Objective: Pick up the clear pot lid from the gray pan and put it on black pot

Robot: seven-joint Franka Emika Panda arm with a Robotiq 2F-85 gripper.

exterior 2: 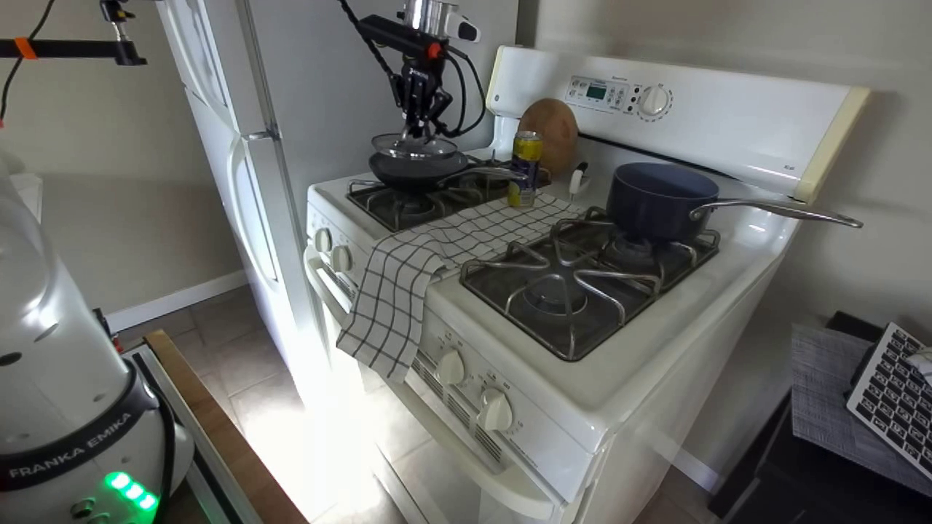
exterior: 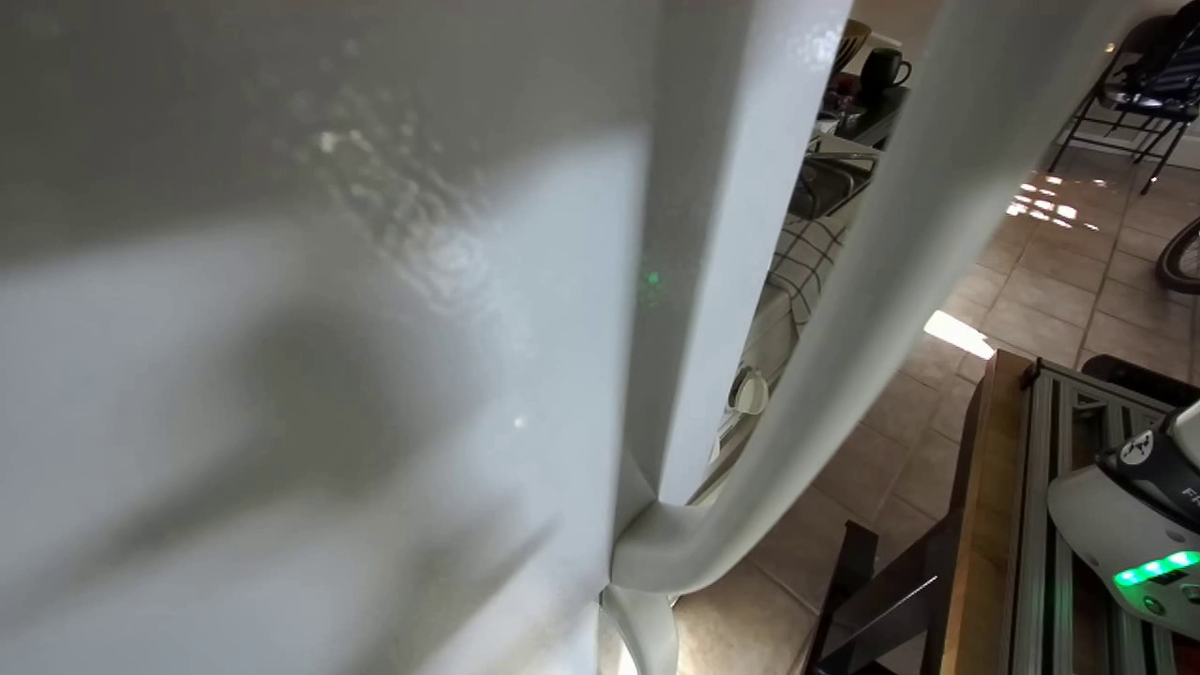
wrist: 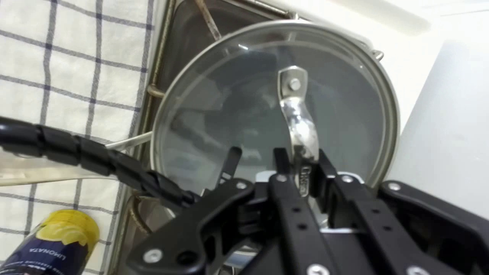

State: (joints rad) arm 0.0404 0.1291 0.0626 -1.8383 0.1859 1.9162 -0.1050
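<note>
The clear pot lid (exterior 2: 393, 148) is a round glass lid with a metal rim and an arched metal handle. In an exterior view it sits at or slightly above the rim of the gray pan (exterior 2: 408, 173) on the far burner. In the wrist view the lid (wrist: 244, 114) covers most of the pan's bowl. My gripper (exterior 2: 416, 134) points down over the lid. In the wrist view its fingers (wrist: 304, 158) are closed around the lid's handle. The black pot (exterior 2: 652, 207), dark blue-black and uncovered, stands on the back right burner grate, its long metal handle pointing right.
A yellow and blue can (exterior 2: 524, 171) stands beside the pan's handle; it shows in the wrist view (wrist: 57, 244). A checked towel (exterior 2: 466, 240) lies between the burners. A round wooden board (exterior 2: 551, 131) leans behind. The fridge (exterior 2: 364, 80) stands close beside the arm.
</note>
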